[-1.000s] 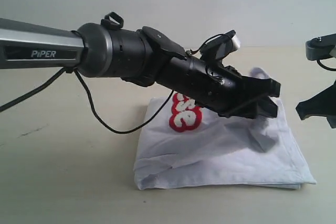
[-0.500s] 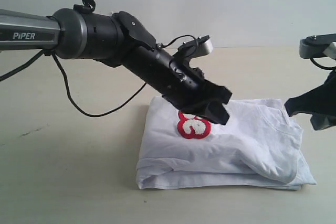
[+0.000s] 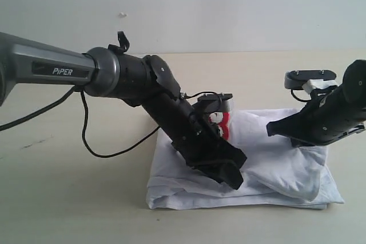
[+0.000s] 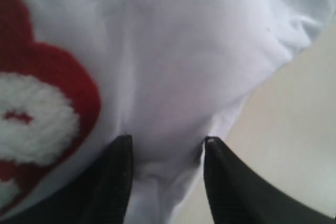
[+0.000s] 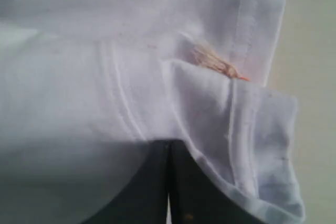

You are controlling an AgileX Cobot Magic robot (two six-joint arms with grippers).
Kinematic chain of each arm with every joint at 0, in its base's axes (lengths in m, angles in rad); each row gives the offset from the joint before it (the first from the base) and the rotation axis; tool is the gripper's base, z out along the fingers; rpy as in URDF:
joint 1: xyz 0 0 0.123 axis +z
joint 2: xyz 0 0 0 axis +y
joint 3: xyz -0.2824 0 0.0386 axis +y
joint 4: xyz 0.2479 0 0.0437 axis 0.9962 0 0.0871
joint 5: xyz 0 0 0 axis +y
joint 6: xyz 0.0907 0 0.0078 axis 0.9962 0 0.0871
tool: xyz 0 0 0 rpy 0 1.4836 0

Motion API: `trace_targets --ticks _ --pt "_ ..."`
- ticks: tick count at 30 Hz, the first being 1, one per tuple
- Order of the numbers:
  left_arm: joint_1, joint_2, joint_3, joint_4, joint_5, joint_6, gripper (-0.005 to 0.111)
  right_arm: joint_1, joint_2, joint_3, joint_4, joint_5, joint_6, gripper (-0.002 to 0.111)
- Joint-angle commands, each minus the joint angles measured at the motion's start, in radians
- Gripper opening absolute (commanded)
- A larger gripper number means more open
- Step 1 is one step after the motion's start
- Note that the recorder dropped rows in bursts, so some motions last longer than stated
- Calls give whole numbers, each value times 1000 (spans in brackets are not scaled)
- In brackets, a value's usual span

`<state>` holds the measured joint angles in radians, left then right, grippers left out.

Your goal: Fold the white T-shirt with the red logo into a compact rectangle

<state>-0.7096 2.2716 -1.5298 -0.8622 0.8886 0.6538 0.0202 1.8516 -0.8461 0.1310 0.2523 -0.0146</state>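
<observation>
The white T-shirt (image 3: 280,167) lies folded into a thick pad on the table. Only a sliver of its red logo (image 3: 223,123) shows behind my left arm; the left wrist view shows the logo (image 4: 58,98) close up beside the fingers. My left gripper (image 3: 231,174) is down on the shirt's front part, open, its fingers (image 4: 118,171) straddling a bulge of cloth at the shirt's edge. My right gripper (image 3: 274,129) rests on the shirt's right half, shut, tips (image 5: 168,145) against a stitched hem (image 5: 123,100), near the orange tag (image 5: 218,64).
The beige table (image 3: 68,198) spreads all round the shirt. A black cable (image 3: 108,151) hangs from the left arm and loops onto the table left of the shirt. A pale wall stands behind.
My left gripper swung back from the shirt's right side and dropped onto its front part. My right gripper came in from the right edge and now sits on the shirt.
</observation>
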Motion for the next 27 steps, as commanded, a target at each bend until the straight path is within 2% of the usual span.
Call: trace_targets --ticks 1,4,12,17,21,24,25,27 --pt "43 8 44 92 36 -42 45 16 62 1 2 -36 -6 0" --pt "107 8 77 94 68 -46 45 77 70 1 4 -50 -10 0" --pt "211 6 84 125 154 -53 45 203 70 -74 27 -29 -2 0" --pt "267 6 84 145 181 -60 45 236 70 -170 58 23 15 0" --pt "293 6 84 143 201 -60 45 236 70 -185 60 37 15 0" --pt "320 -15 84 69 287 -2 44 236 70 -185 46 32 15 0" --pt "331 -28 84 6 333 36 44 236 70 -185 46 32 15 0" --pt "350 -66 84 -105 333 110 44 236 70 -185 46 44 15 0"
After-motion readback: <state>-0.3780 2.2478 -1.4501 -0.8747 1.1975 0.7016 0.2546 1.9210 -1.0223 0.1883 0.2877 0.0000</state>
